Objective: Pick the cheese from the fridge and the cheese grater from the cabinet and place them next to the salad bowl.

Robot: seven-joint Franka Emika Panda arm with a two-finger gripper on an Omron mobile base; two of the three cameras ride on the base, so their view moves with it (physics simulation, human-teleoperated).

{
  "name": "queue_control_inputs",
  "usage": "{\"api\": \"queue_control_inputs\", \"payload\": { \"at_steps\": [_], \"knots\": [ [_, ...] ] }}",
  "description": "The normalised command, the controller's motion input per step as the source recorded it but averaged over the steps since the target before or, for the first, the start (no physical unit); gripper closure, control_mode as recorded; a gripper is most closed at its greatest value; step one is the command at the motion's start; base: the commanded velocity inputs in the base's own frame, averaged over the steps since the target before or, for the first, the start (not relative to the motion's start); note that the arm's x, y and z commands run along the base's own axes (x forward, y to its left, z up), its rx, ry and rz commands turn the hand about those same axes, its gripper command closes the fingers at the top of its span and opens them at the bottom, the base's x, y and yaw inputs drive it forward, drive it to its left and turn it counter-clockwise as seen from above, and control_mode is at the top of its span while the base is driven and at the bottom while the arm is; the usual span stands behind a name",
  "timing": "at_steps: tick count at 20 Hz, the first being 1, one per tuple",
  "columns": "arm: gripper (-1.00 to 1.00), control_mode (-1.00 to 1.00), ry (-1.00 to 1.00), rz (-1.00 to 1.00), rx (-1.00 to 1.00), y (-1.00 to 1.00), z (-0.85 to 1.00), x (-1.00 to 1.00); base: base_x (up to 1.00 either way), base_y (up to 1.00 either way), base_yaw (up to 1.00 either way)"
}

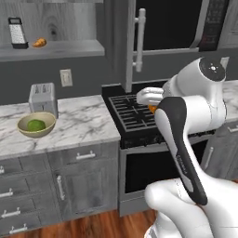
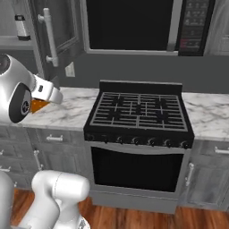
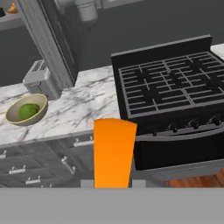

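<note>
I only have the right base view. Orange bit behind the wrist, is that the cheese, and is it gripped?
Observer: Yes. In the hand view the cheese stands between the fingers, shut on it.
Operator: Where's the salad bowl? Not in my frame.
Observer: On the marble counter left of the stove; the salad bowl sits in front of the toaster.
Operator: Grater?
Observer: The cheese grater stands upright on the cabinet shelf, a croissant-like item beside it.
Operator: Room by the bowl?
Observer: Bare marble to its right, toward the stove.
</note>
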Motion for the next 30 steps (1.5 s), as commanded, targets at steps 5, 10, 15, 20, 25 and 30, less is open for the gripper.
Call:
{"api": "queue_control_inputs", "payload": {
  "at_steps": [5,10,15,20,25,30],
  "knots": [
    [1.0,1.0,0.0,0.0,0.0,0.0,0.0,0.0,-0.22,0.64,0.02],
    [1.0,1.0,0.0,0.0,0.0,0.0,0.0,0.0,-0.03,0.64,0.01],
    [1.0,1.0,0.0,0.0,0.0,0.0,0.0,0.0,0.33,0.67,0.04],
    [1.0,1.0,0.0,0.0,0.0,0.0,0.0,0.0,0.42,0.69,0.02],
    [1.0,1.0,0.0,0.0,0.0,0.0,0.0,0.0,0.51,0.58,0.05],
    [1.0,1.0,0.0,0.0,0.0,0.0,0.0,0.0,0.41,0.38,0.03]
  ]
}}
